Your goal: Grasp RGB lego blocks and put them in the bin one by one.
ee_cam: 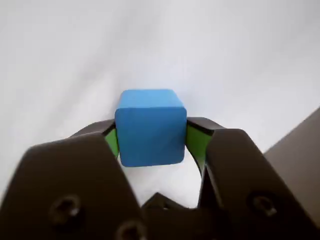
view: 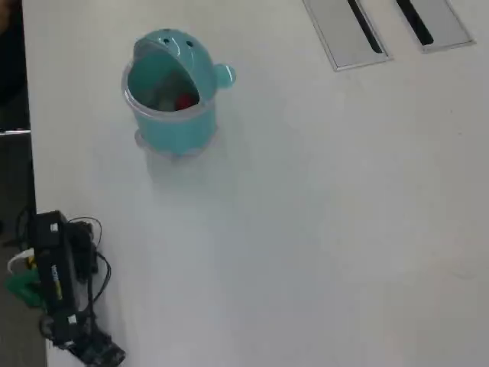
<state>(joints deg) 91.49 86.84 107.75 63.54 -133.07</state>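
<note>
A small, smooth blue plastic cube block (ee_cam: 150, 127) is clamped between the green-padded jaws of the dark gripper (ee_cam: 151, 142) above the white table (ee_cam: 75, 55). In the overhead view, a red block (view: 184, 101) is seen inside the open-lidded teal round plastic bin (view: 172, 130).

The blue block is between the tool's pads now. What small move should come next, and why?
Probably carry it toward the bin. In the wrist view the tool is shut on the blue block, both green pads touching it. The overhead view shows the bin's lid up and a red block already inside.
</note>
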